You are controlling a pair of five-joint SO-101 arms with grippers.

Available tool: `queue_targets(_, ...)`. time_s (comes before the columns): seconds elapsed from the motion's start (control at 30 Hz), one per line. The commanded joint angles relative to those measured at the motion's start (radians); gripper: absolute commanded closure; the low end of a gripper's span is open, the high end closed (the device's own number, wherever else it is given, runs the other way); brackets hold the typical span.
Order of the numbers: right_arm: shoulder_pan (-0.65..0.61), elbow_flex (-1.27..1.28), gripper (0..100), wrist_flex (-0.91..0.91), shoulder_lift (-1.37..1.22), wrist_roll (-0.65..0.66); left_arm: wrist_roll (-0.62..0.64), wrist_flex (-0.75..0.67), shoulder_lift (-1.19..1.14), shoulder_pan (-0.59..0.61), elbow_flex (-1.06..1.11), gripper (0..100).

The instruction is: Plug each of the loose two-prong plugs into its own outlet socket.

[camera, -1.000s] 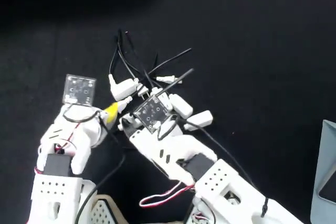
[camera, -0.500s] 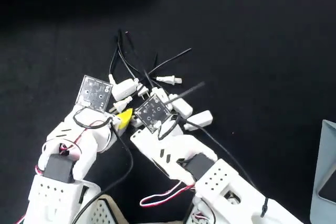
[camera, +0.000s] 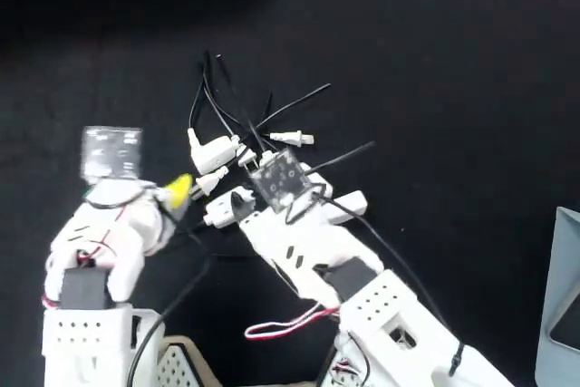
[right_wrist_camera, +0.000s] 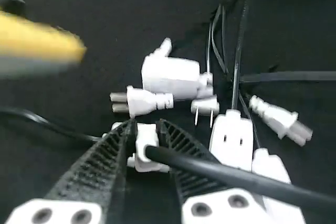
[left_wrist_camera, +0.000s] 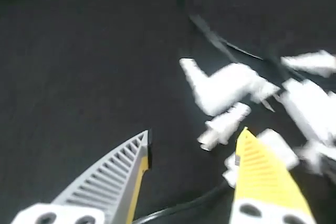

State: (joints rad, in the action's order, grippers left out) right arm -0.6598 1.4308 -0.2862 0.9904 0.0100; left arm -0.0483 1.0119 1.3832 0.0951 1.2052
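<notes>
Right claw [right_wrist_camera: 144, 129] pinches a white plug [right_wrist_camera: 140, 153] by its body, likely to steer it | left claw [left_wrist_camera: 194, 135] spread beside loose plugs [camera: 217, 151] on desk [camera: 453, 88], ready to steady one | socket [right_wrist_camera: 231, 139] lies just beside, slots empty

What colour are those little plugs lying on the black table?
White plastic two-prong plugs; clearest in the right wrist view.
</notes>
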Motion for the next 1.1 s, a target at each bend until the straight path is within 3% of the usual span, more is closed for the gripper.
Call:
queue_targets(0.0,0.017,-0.174,98.7,-0.08,-0.091,-0.071,0.087,0.0,0.011,0.142,0.038,74)
queue_targets(0.23,0.018,-0.335,98.7,-0.098,-0.374,-0.118,0.097,-0.003,0.011,0.263,0.062,74)
queue_targets(0.43,0.041,-0.4,98.7,-0.097,-0.49,-0.14,0.097,-0.097,0.011,0.303,0.113,74)
queue_targets(0.57,0.081,-0.426,98.7,-0.097,-0.535,-0.144,0.097,-0.101,0.011,0.306,0.117,74)
queue_targets(1.07,0.041,-0.418,98.7,-0.061,-0.579,-0.178,0.097,-0.106,0.011,0.306,0.12,74)
